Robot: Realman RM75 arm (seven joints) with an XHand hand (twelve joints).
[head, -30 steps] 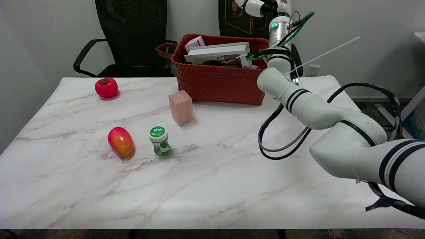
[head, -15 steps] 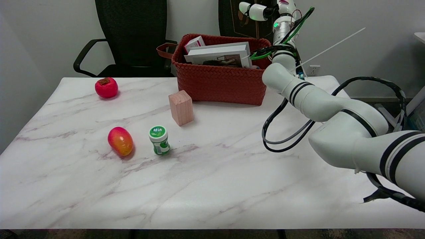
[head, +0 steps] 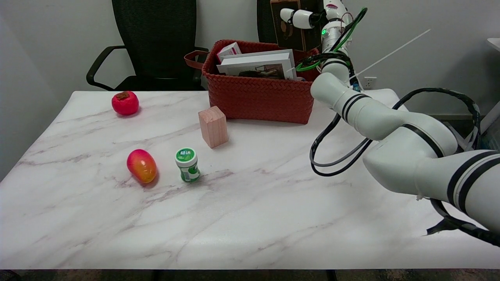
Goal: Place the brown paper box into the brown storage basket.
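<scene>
Although the marble table (head: pixel 242 218) carries several small things, the red-brown woven basket (head: pixel 258 96) at its far side is the one to measure from. Nearest me, well in front of the basket and off to its left, a green-capped bottle (head: pixel 187 164) stands upright with a red-and-yellow mango-shaped fruit (head: pixel 141 166) just beside it on the left. Closer to the basket, just off its front left corner but not touching, a pale wooden block (head: pixel 213 127) stands on end. Far to the basket's left sits a red persimmon (head: pixel 125 102).

Inside the basket lies a large white flat box (head: pixel 256 62), propped at a tilt, with a smaller white-and-pink box (head: pixel 229 50) tucked in at the left end.

Above the basket's far right corner the right hand (head: pixel 302 17) holds the brown paper box (head: pixel 289 23) in the air, gripping it from the right side, one finger across its near face; the box hangs upright, clear of the rim. Behind stands a black chair (head: pixel 156 39).
</scene>
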